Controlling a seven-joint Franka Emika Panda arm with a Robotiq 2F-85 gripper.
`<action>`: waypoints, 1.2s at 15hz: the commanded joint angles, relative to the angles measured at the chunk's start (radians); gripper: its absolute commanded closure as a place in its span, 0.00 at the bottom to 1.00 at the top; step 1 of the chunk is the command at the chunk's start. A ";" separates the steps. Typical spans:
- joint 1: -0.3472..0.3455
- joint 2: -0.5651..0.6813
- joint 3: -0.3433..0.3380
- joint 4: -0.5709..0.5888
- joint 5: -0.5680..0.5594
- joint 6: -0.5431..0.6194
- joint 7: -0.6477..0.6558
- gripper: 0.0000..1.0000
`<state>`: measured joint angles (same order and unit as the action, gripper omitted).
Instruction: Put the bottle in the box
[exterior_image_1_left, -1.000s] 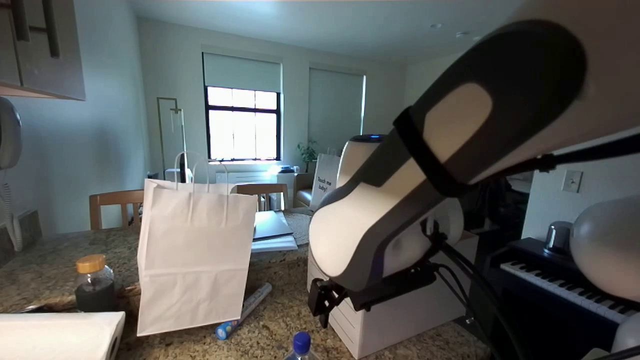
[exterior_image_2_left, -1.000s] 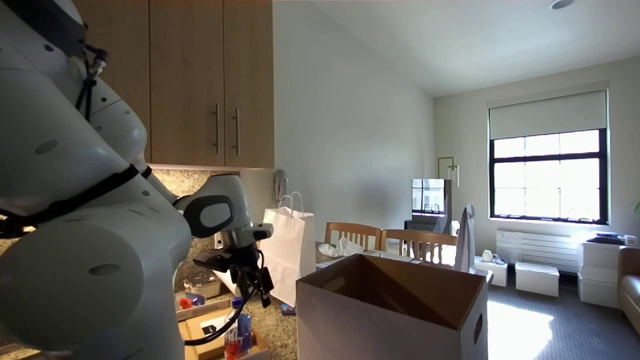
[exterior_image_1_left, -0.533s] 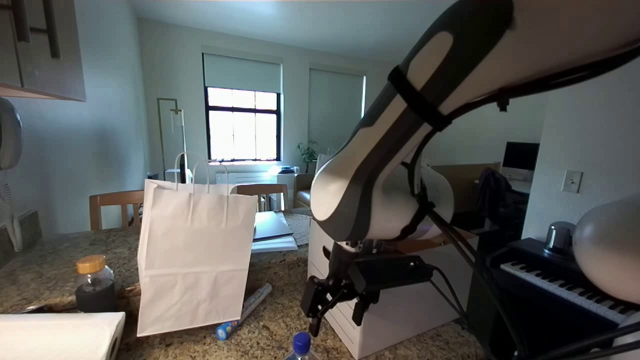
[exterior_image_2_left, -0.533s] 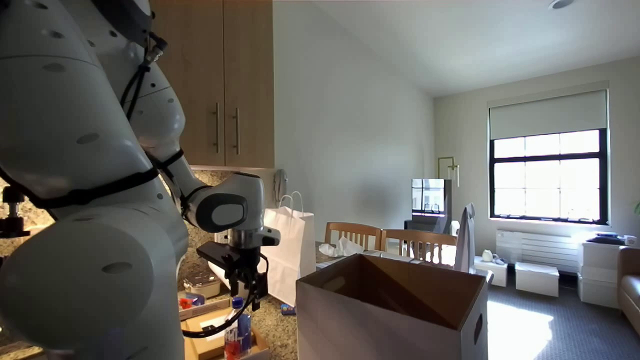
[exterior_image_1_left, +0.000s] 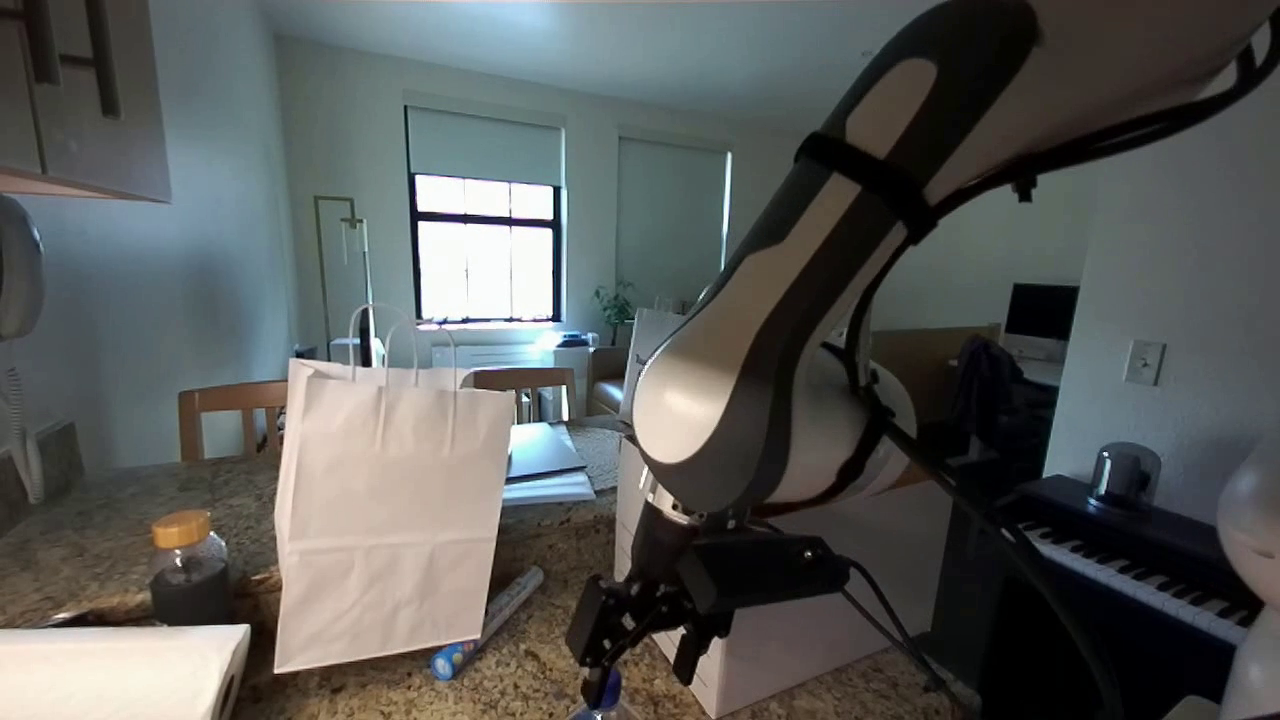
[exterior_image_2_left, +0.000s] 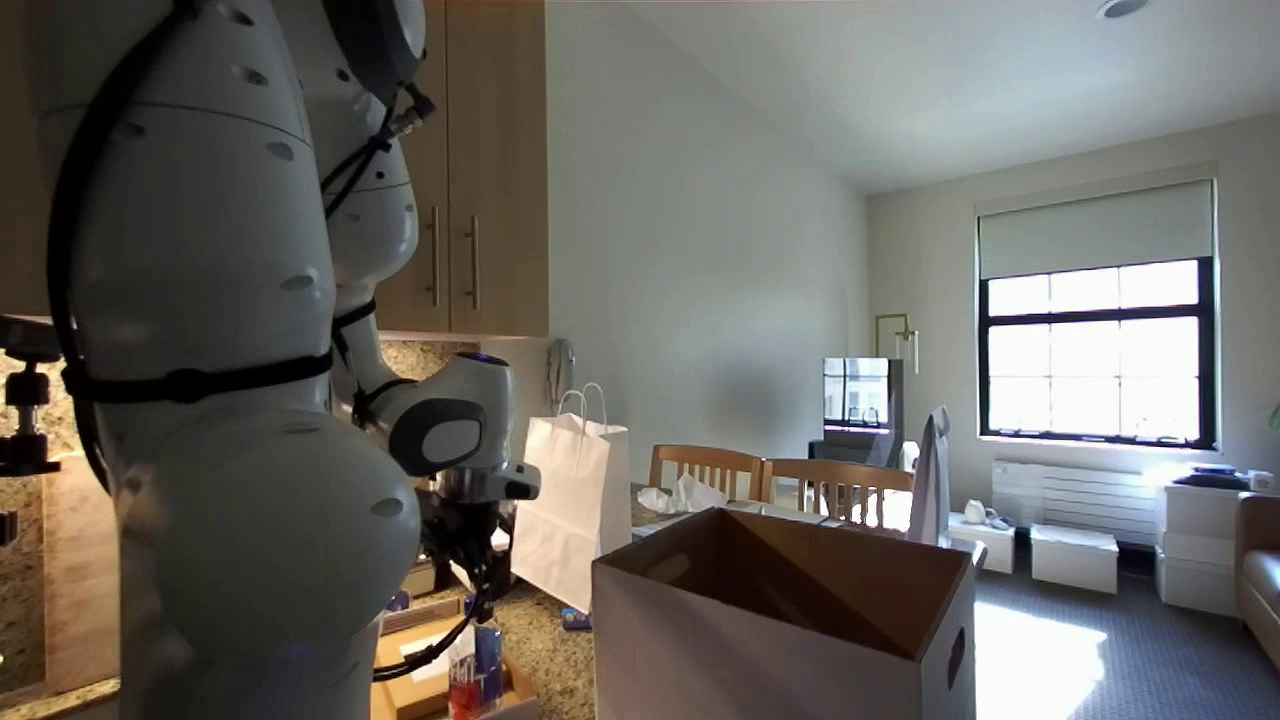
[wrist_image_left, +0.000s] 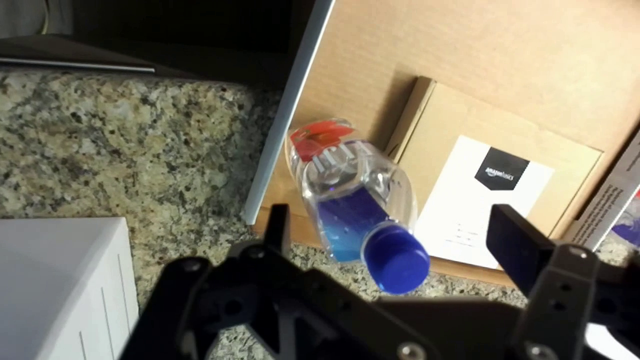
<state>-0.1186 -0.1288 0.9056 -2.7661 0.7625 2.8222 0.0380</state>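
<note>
The black two-finger claw (wrist_image_left: 393, 235) stands wide, gripping nothing; in the wrist view, the clear blue-capped plastic bottle (wrist_image_left: 350, 200) shows between its fingers (wrist_image_left: 520, 247). The claw should descend straight, close squarely below the cap (wrist_image_left: 397, 260), then clear the large white cardboard carton (exterior_image_2_left: 745, 640) beside it.

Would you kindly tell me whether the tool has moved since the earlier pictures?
Yes: in an exterior view, the tool has moved down and appears closer to the white paper bag.
</note>
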 joint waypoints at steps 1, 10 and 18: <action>0.179 0.066 -0.134 -0.023 -0.073 0.091 0.081 0.25; 0.019 0.074 -0.035 -0.023 -0.365 0.239 0.246 0.78; -0.021 0.095 -0.022 -0.013 -0.477 0.216 0.299 0.20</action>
<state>-0.1110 -0.0447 0.8629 -2.7712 0.3454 3.0384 0.2792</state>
